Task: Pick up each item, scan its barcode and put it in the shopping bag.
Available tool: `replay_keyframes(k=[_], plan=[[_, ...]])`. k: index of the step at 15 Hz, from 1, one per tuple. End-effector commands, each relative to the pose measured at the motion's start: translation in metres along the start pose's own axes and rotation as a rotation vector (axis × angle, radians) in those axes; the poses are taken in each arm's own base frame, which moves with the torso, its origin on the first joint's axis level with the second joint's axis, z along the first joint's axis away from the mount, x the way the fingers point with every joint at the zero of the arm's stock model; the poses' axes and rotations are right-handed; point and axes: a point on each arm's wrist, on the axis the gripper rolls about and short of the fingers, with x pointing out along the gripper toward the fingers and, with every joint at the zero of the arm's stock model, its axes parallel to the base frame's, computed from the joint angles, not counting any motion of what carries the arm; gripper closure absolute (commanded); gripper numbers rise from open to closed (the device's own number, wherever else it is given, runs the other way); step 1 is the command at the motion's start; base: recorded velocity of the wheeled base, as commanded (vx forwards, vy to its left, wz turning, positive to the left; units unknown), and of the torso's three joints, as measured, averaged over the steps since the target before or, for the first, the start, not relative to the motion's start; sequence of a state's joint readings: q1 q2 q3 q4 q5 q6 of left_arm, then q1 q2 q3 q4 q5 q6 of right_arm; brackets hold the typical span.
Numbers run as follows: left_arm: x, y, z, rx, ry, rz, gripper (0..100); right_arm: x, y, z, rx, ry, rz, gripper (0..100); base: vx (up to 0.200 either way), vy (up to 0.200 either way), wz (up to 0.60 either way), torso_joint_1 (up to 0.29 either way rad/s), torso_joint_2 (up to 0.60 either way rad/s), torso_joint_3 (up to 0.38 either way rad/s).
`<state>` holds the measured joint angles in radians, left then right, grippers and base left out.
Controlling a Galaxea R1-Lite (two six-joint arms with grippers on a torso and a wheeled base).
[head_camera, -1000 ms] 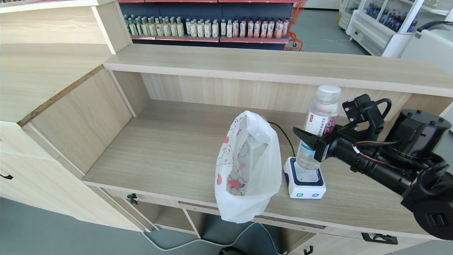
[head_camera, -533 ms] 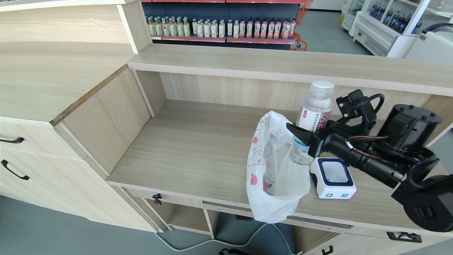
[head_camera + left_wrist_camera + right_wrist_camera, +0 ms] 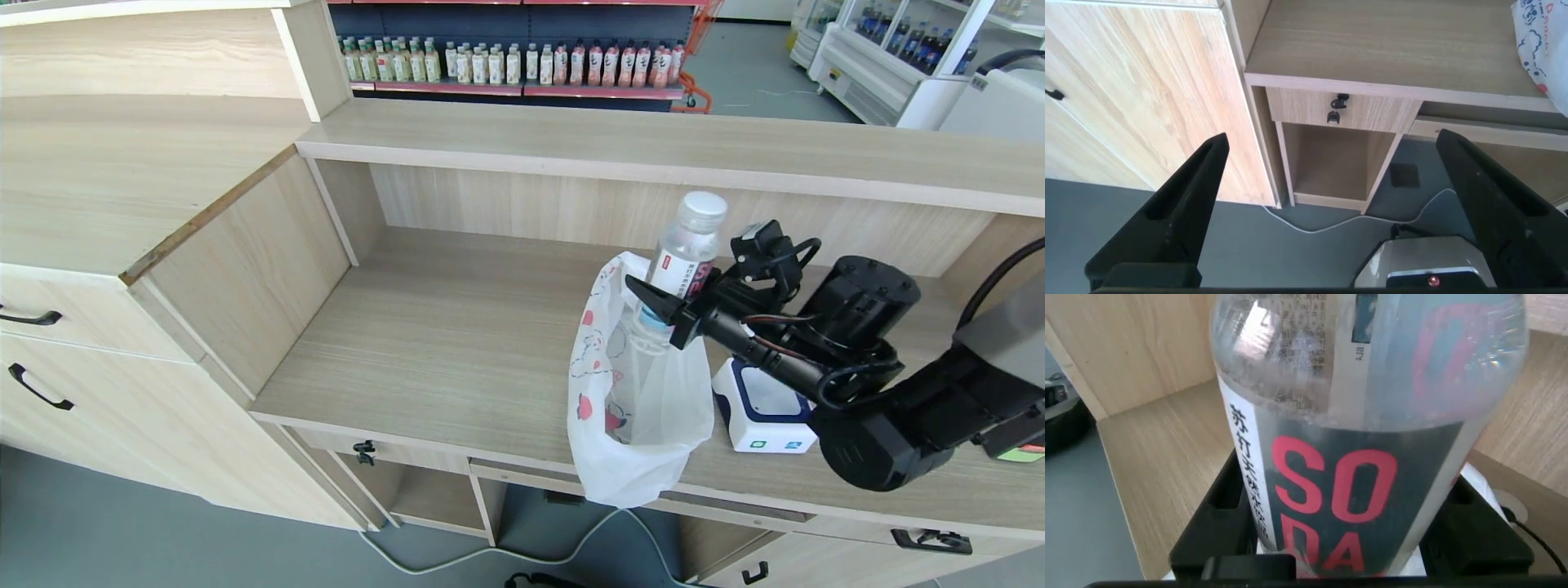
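1. The right gripper (image 3: 665, 314) pinches the bottle (image 3: 684, 253) at mid-body, with the bottle's base at the shopping bag (image 3: 629, 433) mouth, just left of the scanner (image 3: 763, 412).
2. Lower it upright and centred, clear of the rim.
3. Release low, or the thin bag may topple.
4. The left gripper (image 3: 1331, 147) hangs off the counter's near side, jaws spread and holding nothing.

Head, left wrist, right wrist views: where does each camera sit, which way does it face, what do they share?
Head view: on the robot's head, facing forward and down at the counter; right arm shows, right gripper holding the bottle at the bag mouth.
Left wrist view: low at the counter front, facing the drawer and floor; left gripper jaws spread.
Right wrist view: close behind the bottle, facing across the counter; jaws flank it.
Shared: bottle in head and right wrist; bag in head and left wrist.
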<state>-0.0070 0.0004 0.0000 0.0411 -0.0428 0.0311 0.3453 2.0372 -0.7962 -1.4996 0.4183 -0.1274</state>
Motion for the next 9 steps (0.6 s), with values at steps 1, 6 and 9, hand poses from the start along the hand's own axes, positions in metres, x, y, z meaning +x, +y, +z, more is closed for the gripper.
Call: replay_keyframes(k=[1,6,9], plan=[[0.000,0.000,0.000,0.000,0.000,-0.001,0,0.003,0.002,-0.026,0.021,0.055,0.014,100,0.000,0.000,0.00,0.000,0.00,0.000],[0.000,0.000,0.000,0.000,0.000,-0.001,0,0.008,0.008,-0.060,0.064,0.117,0.072,100,0.000,0.000,0.00,0.000,0.00,0.000],[0.000,0.000,0.000,0.000,0.000,-0.001,0,0.022,0.012,-0.094,0.065,0.104,0.123,100,0.000,0.000,0.00,0.000,0.00,0.000]])
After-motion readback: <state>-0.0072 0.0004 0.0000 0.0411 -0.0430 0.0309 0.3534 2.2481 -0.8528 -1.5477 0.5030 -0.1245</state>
